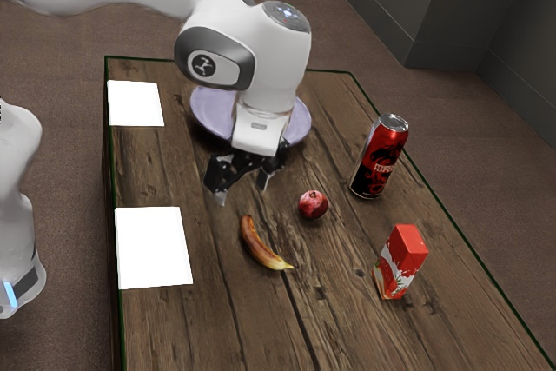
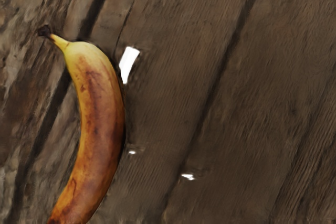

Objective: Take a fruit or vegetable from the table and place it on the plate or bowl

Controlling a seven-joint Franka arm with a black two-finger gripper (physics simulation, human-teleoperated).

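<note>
The gripper (image 1: 241, 180) is wide open and holds nothing. It hangs near the banana (image 1: 263, 246), which lies on the table (image 1: 330, 319), apart from the plate (image 1: 300, 124). Nothing is picked up yet. Grabbing and carrying are left.

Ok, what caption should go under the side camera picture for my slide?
Robot arm, jaws open, hanging near the banana, with the purple plate waiting behind it.

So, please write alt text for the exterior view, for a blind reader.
A robot arm holds its open black gripper above a wooden table, between a lilac plate and a banana. A red fruit, a red can and a red carton stand toward the exterior view's right.
</note>
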